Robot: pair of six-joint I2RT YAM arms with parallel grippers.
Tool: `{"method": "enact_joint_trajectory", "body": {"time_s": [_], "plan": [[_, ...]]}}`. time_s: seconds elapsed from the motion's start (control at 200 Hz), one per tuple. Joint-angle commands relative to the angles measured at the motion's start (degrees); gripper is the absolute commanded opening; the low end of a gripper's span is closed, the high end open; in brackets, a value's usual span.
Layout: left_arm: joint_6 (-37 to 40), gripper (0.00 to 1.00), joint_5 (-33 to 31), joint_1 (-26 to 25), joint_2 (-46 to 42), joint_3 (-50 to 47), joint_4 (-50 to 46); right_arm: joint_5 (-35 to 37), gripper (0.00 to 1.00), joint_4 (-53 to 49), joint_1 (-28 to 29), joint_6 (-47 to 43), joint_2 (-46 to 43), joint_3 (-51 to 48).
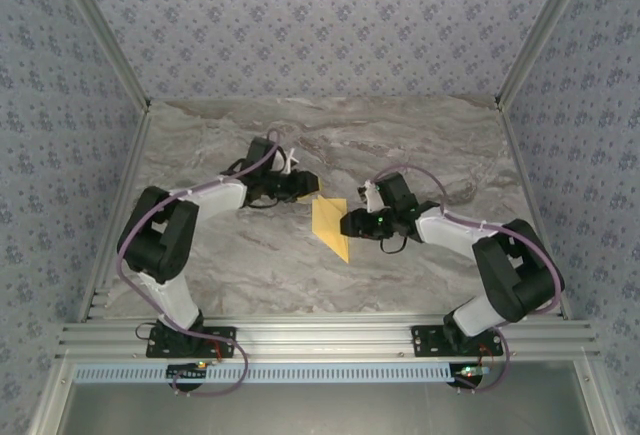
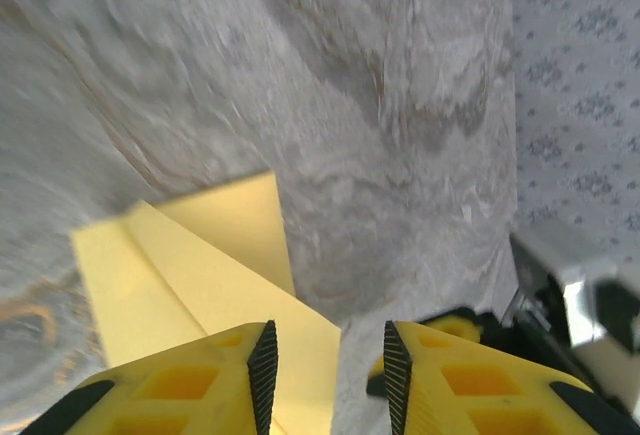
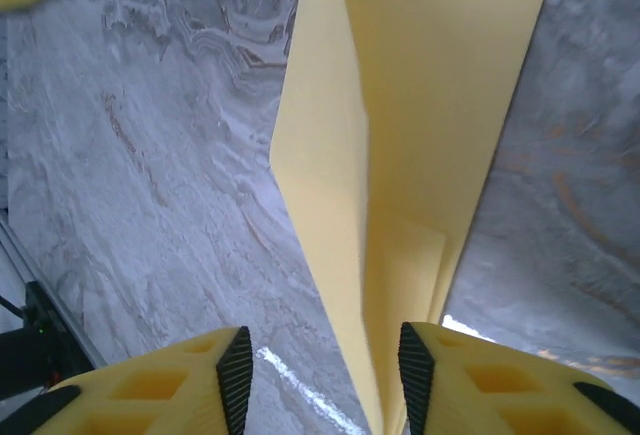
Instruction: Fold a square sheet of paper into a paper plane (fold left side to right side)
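**tinker_joe:** Where's the paper right now, and which arm do you take for the left-to-right fold?

**me (driving this remotely):** The paper plane point(image 1: 330, 225) lies on the table point(image 1: 250, 265), pretty much dead centre between my two arms. It's a narrow kite shape. The long axis runs far-to-near and leans a bit right at the near end. The sharp tip points back toward the arm bases and the wide end faces the back wall.

**tinker_joe:** And the grippers? Holding anything?

**me:** Nope. The left gripper point(image 1: 308, 185) has its jaws apart. On its wrist cam I see just a strip of paper edge and bare marble in the gap. It sits just beside the far-left corner of the wide end. The right gripper point(image 1: 350, 225) is parted too, right at the plane's right edge about mid-length. From above I can't tell if it's touching or just shy. On its wrist cam the paper runs up out of the gap, closer to one finger, and I don't see it pinched.

**tinker_joe:** So the left arm does the lifting?

**me:** That's my read. The edge to flip is on the left arm's side, and the hinge is that long axis. So the left arm carries the edge across to the right while the right arm pins.
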Motion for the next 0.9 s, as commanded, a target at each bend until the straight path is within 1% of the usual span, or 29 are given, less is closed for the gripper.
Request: {"method": "enact_joint_trajectory", "body": {"time_s": [0.0, 0.04, 0.12, 0.19, 0.245, 0.355, 0.485, 0.585, 0.69, 0.794, 0.894], "plan": [[-2.4, 0.37, -2.7, -2.4, 0.3, -0.5, 1.7, 2.5, 0.56, -1.6, -1.8, 0.7, -0.9, -0.4], [-3.1, 0.39, -3.6, -3.1, 0.6, -1.1, 2.1, 2.4, 0.58, -1.1, -2.5, 1.1, -1.0, -1.0], [-4.4, 0.42, -4.4, -3.7, 1.4, -1.7, 2.5, 0.7, 0.58, -0.1, -3.5, 0.7, -0.6, -1.1], [-4.8, 0.43, -5.3, -3.8, 1.8, -2.2, 2.8, -1.6, 0.58, 0.8, -3.3, -0.6, 0.1, -0.4], [-5.1, 0.43, -5.6, -3.8, 1.9, -2.5, 3.3, -1.9, 0.58, 1.1, -2.7, -1.3, 1.0, 0.4], [-4.7, 0.44, -6.3, -3.8, 1.3, -2.1, 2.3, -2.1, 0.57, 1.0, -2.1, -2.8, 3.3, 2.8], [-3.6, 0.46, -7.4, -3.8, 0.2, -1.7, 0.0, -1.3, 0.52, 0.4, -1.8, -3.8, 7.9, 6.4], [-3.8, 0.47, -7.5, -3.8, -0.3, -2.1, -0.4, -1.7, 0.44, 0.2, -1.7, -4.4, 10.9, 9.0], [-4.2, 0.48, -7.5, -3.9, -0.2, -2.3, -0.5, -1.6, 0.24, 0.1, -1.7, -4.6, 12.6, 10.2], [-4.6, 0.48, -7.3, -4.0, 0.2, -2.3, -0.5, -0.9, 0.1, -0.2, -1.9, -4.9, 13.3, 10.5], [-4.7, 0.49, -7.0, -4.2, 0.9, -1.8, -0.8, -0.1, 0.04, -1.0, -2.3, -5.5, 12.8, 10.2]]}}
